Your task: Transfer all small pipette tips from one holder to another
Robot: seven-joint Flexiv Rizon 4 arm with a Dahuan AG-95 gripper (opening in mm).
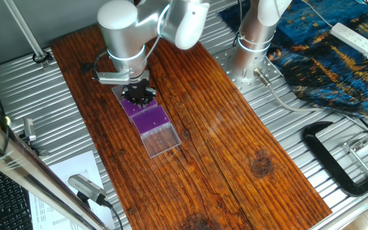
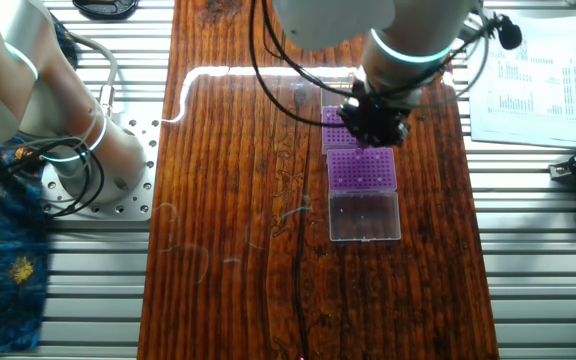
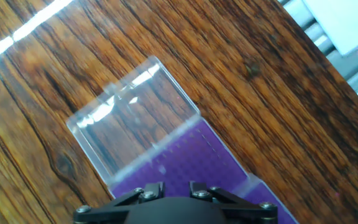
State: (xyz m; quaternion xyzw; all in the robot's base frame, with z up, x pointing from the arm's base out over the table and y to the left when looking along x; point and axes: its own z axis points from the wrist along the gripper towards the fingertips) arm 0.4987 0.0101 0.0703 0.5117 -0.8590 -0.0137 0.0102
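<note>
Brightness: all three views evenly and brightly lit.
Glare: white streak on the wooden board (image 2: 268,200) just beyond the purple rack (image 2: 362,168); highlights on the clear lid (image 3: 132,121) beside it.
Focus: hand view soft and tilted; gripper (image 3: 169,190) blurred.
Shadows: faint.
</note>
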